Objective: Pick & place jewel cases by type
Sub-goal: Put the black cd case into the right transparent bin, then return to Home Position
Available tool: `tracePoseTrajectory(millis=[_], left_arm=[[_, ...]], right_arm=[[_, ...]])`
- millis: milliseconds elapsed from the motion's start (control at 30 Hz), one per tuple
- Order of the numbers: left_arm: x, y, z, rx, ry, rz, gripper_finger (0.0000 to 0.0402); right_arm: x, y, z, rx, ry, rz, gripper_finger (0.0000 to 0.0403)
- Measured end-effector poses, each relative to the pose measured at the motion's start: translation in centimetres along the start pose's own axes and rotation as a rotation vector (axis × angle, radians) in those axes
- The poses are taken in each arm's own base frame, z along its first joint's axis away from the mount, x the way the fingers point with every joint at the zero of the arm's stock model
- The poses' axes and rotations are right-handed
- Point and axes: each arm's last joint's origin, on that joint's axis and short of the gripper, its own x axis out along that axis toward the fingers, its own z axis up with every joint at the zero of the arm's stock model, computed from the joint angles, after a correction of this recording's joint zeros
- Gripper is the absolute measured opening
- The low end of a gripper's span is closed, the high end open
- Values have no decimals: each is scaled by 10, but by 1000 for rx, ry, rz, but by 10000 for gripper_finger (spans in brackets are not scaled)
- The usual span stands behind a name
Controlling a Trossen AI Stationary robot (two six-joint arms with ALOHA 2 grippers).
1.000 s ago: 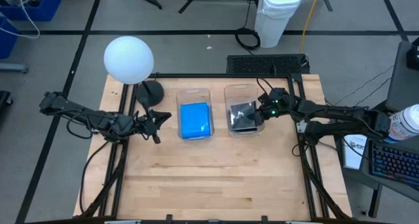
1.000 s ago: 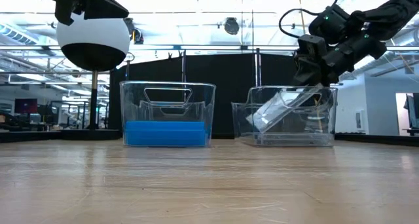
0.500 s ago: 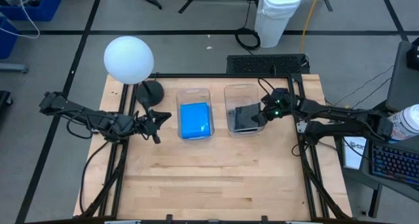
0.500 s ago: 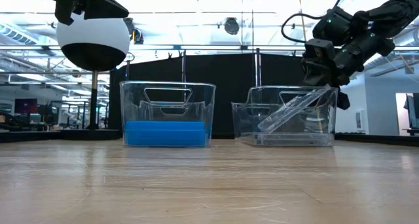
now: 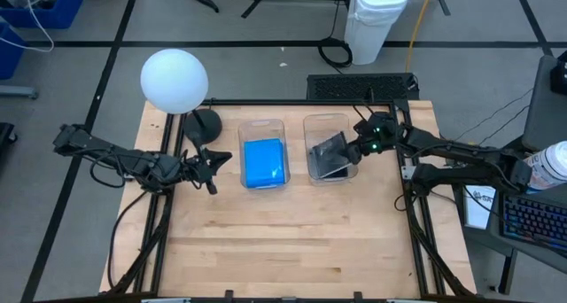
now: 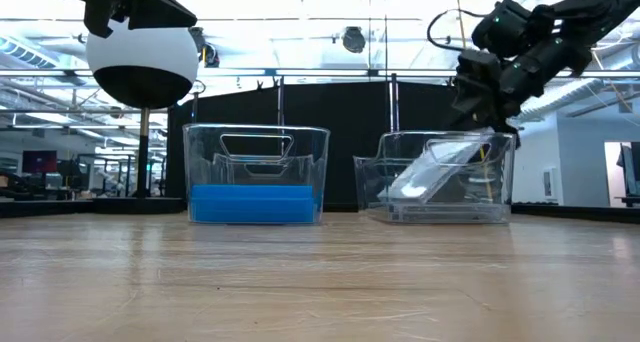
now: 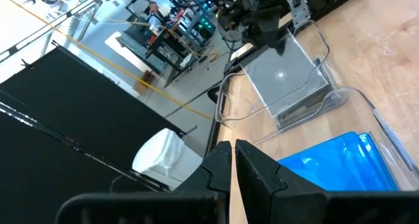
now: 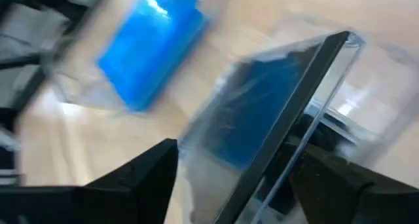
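Grey see-through plastic is what I have just let go of: a jewel case (image 5: 329,153) leans tilted inside the right tub (image 5: 312,124), one edge up near the rim, the other down on the cases already lying flat there. My right claw (image 5: 359,146) hangs just over that tub's outer rim; in the right wrist view its fingers (image 8: 141,178) stand wide either side of the tilted case (image 8: 275,112), so I judge it released, though I cannot tell whether a finger touches it. The blue cases (image 5: 264,162) sit stacked in the left tub (image 5: 262,126), so the sorting looks close to finished (I see no cases loose on the desk (image 5: 283,241)).

Step in hand, as I read it: letting go of a grey case into its tub. Next I would lift the right claw straight up, clear of the rim, minding that the leaning case could catch a finger and tip out.

My left claw (image 5: 213,162) waits closed beside the left tub, holding nothing. The lamp (image 5: 174,80) with its white globe stands behind it, clear of the working side.
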Motion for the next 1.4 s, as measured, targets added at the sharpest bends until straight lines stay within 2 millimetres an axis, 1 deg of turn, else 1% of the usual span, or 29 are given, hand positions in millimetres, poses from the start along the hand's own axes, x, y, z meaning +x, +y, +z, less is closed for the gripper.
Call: tracePoseTrajectory(millis=[100,200,300,400,600,700,867,967,1067,1167,1267,1333,1400], left_arm=[[0,0,0,-10,1,-1,31],[0,0,0,-8,1,-1,31],[0,0,0,-8,1,-1,31],[0,0,0,-8,1,-1,31],[0,0,0,-8,1,-1,31],[0,0,0,-12,0,0,31],[0,0,0,-27,0,0,31],[0,0,0,-27,1,-1,31],[0,0,0,-53,-2,4,31],[0,5,4,-50,-9,31,31],[-1,19,12,-30,-19,43,31],[-3,30,17,-8,-30,-8,31],[-4,43,24,-22,-75,-77,31]], right_arm=[[0,-4,-6,15,55,-61,282],[-1,-5,-10,4,94,-91,291],[0,-2,-11,-12,102,-70,292],[1,3,-11,-30,114,-7,293],[-8,20,4,-134,95,25,293],[-11,27,7,-177,90,-13,293],[-14,24,4,-225,122,-132,293],[-14,24,5,-311,112,-146,287],[-13,27,8,-410,76,-114,266],[-15,33,13,-479,24,-32,226],[-21,39,19,-573,-66,11,166],[-28,41,23,-631,-128,20,118],[-38,41,25,-682,-180,13,66]])
